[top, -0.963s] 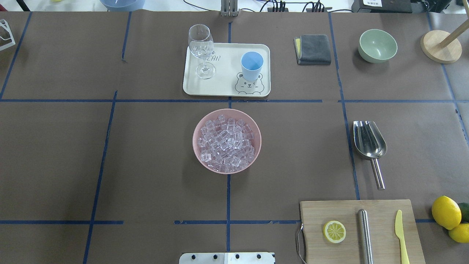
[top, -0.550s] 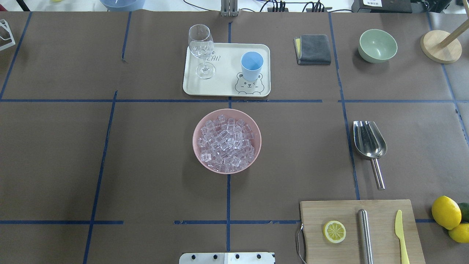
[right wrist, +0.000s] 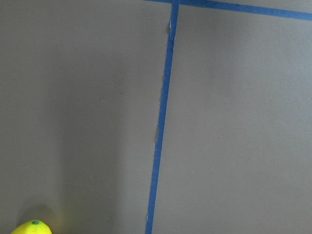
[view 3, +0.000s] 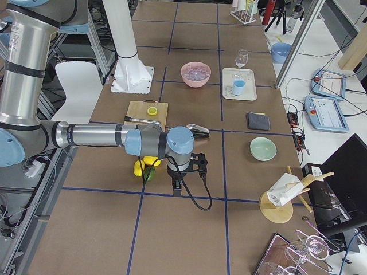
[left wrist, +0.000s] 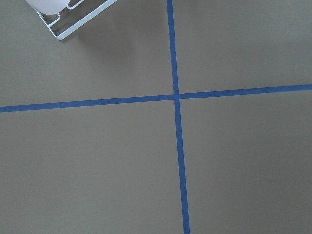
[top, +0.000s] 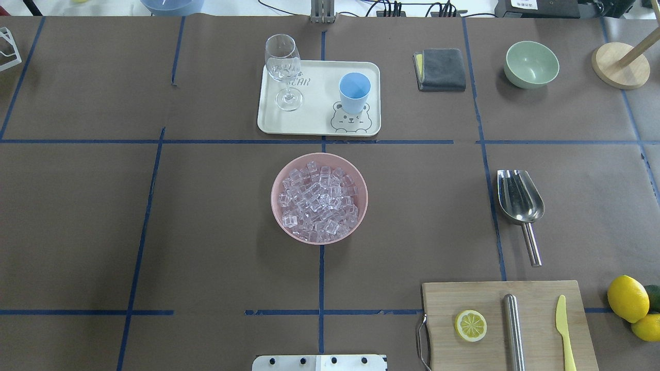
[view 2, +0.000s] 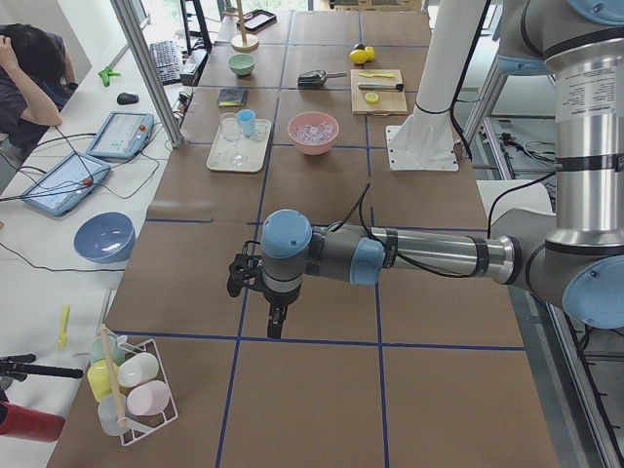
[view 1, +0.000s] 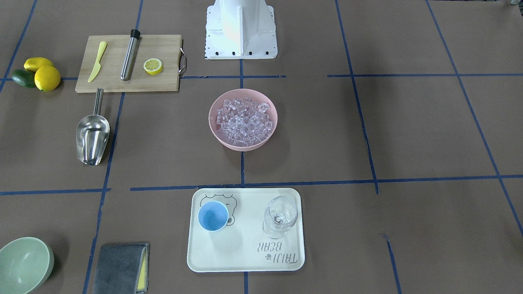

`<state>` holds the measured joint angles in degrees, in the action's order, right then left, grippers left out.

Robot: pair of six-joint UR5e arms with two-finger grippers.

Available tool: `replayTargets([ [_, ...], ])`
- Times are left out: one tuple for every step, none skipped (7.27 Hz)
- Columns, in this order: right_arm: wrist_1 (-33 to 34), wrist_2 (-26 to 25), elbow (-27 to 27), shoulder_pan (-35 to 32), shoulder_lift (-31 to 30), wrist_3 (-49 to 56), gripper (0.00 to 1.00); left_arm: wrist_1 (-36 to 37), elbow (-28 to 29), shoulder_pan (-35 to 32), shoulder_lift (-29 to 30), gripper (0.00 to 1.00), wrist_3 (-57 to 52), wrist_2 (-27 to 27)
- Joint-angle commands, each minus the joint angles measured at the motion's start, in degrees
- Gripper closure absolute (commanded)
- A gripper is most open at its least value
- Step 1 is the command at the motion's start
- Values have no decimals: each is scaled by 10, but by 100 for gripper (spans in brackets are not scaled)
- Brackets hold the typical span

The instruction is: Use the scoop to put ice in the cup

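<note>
1. The table point(top: 77, 232) is papered brown and taped into a blue grid. The task things are set at its centre and on the robot's right.
2. Both arms are held low over bare paper at the table ends, the right one near the lemons. The left gripper point(view 2: 275, 328) and right gripper point(view 3: 176, 188) show only in the side views, so it cannot be told whether the jaws are released or clenched.
3. The tray point(top: 268, 126) is placed at far centre and carries the cup and a wine glass point(top: 282, 64).
4. The pink bowl point(top: 365, 196) is set between the robot's base and the tray, so a short carry is judged.
5. The scoop point(top: 518, 198) is laid flat on the right with its handle toward the robot, likely for a right-arm pickup. It is untouched.
6. The cup point(top: 355, 93) is stood upright and empty, mouth up to take ice.
7. The ice point(top: 318, 201) is heaped in the pink bowl, with none moved yet.
</note>
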<state>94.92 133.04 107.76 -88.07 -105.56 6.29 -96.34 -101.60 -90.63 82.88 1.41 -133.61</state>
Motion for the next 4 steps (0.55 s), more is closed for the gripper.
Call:
replayTargets([
  [0, 0, 1, 0, 0, -1, 0, -81, 4, 21, 0, 0, 3, -3],
  [0, 0, 1, 0, 0, -1, 0, -133, 9, 55, 0, 0, 1, -3],
  [0, 0, 1, 0, 0, -1, 0, -156, 8, 109, 7, 0, 0, -2],
  [0, 0, 2, 0, 0, -1, 0, -175, 12, 147, 39, 0, 1, -2],
])
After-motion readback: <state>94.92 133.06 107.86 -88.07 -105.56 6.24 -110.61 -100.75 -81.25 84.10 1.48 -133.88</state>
